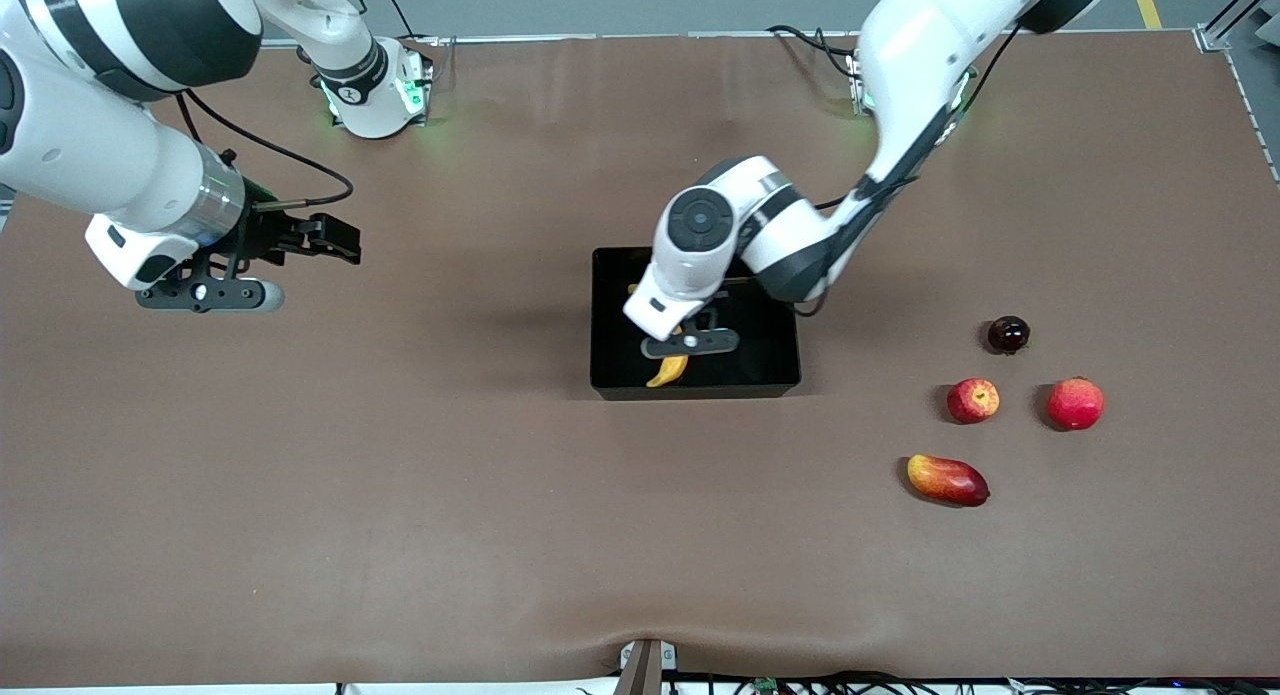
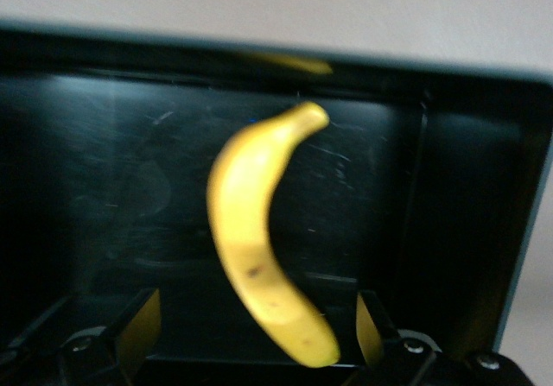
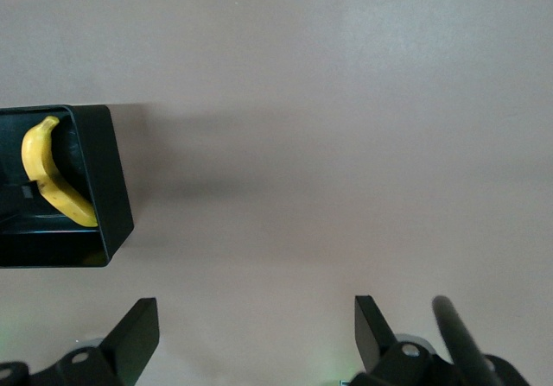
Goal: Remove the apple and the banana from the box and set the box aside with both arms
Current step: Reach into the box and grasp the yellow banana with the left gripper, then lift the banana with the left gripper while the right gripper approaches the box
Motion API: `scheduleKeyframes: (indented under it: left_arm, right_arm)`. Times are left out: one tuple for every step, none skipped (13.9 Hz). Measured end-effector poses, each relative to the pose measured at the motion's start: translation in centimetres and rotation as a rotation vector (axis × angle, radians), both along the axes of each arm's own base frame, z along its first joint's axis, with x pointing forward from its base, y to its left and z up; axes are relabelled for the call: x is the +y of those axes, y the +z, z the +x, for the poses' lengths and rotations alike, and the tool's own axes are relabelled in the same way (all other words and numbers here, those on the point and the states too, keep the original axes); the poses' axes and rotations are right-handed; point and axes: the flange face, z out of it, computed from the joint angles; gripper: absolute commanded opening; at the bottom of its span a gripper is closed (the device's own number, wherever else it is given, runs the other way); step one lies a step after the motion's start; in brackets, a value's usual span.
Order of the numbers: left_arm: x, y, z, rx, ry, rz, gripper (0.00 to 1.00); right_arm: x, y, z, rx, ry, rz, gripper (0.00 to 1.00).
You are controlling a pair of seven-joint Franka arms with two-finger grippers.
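The left hand (image 1: pixel 690 341), fingers wide, hangs over the box (image 1: pixel 775 375) at frame centre, banana (image 2: pixel 259 239) lying inside. The right hand (image 1: pixel 335 237), upper left, wide, waits. The apple (image 1: pixel 973 400) sits on the bench (image 1: pixel 400 525), lower right.

Banana (image 1: pixel 668 371) in box (image 1: pixel 610 320)

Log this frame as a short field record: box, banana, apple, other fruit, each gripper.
box: black bin at table centre
banana: banana lying in the bin
apple: apple on the table toward the left arm's end, outside the bin
other fruit: mango, red round fruit, dark fruit near the apple
left gripper: left gripper open, over the banana
right gripper: right gripper open, over bare table, waiting
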Motion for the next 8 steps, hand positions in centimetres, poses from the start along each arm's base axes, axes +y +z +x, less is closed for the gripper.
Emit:
scheduleKeyframes:
  left_arm:
    - [-0.7, -1.5, -0.7, 0.003, -0.014, 0.002, 1.0]
    - [-1.1, -2.8, -1.1, 0.006, -0.028, 0.015, 1.0]
    - [-1.1, -4.1, -1.4, 0.008, -0.04, 0.035, 1.0]
    - [-1.1, -5.4, -1.7, 0.013, -0.038, 0.054, 0.98]
    - [-1.1, -6.4, -2.0, 0.021, -0.025, 0.069, 0.88]
    - [-1.2, -7.3, -2.4, 0.027, -0.013, 0.08, 0.76]
    - [-1.3, -7.9, -2.6, 0.029, -0.002, 0.084, 0.62]
    - [-1.4, -8.3, -2.6, 0.026, 0.013, 0.081, 0.42]
  right_arm:
    - [0.2, 0.0, -0.1, 0.001, -0.002, -0.001, 1.0]
    - [0.3, -0.1, -0.1, 0.002, -0.003, -0.002, 1.0]
    - [0.4, -0.1, -0.1, 0.002, -0.002, -0.002, 1.0]
    - [0.5, -0.1, -0.1, 0.003, -0.002, -0.003, 1.0]
    - [0.6, -0.1, -0.2, 0.003, -0.003, -0.003, 1.0]
    - [0.6, -0.1, -0.2, 0.003, -0.003, -0.003, 1.0]
    - [0.7, -0.1, -0.2, 0.004, -0.003, -0.003, 1.0]
    - [0.7, -0.1, -0.2, 0.004, -0.002, -0.004, 1.0]
